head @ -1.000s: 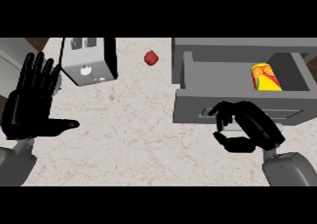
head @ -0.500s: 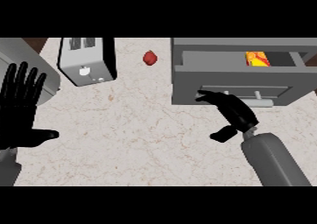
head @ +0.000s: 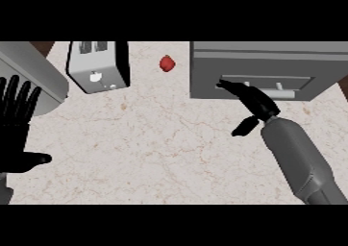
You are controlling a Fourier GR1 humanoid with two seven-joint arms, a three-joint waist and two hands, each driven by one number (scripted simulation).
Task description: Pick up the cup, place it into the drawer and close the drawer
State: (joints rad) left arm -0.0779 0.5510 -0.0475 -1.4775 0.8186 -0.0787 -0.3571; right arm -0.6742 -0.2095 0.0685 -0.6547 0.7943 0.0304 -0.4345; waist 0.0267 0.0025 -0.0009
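Grey drawer (head: 299, 86), open before, now sits shut against the right hand's (head: 252, 99) straight fingers. The cup is presumably inside; left hand (head: 12, 126) rests spread.

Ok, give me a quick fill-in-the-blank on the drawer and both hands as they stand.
1. The drawer is fully ___, and no cup shows.
2. The right hand reaches with straight fingers to the drawer's ___.
3. The toaster stands to the ___ of the small red thing.
4. The left hand rests open at the view's edge, holding ___.

Missing words: shut; front; left; nothing.
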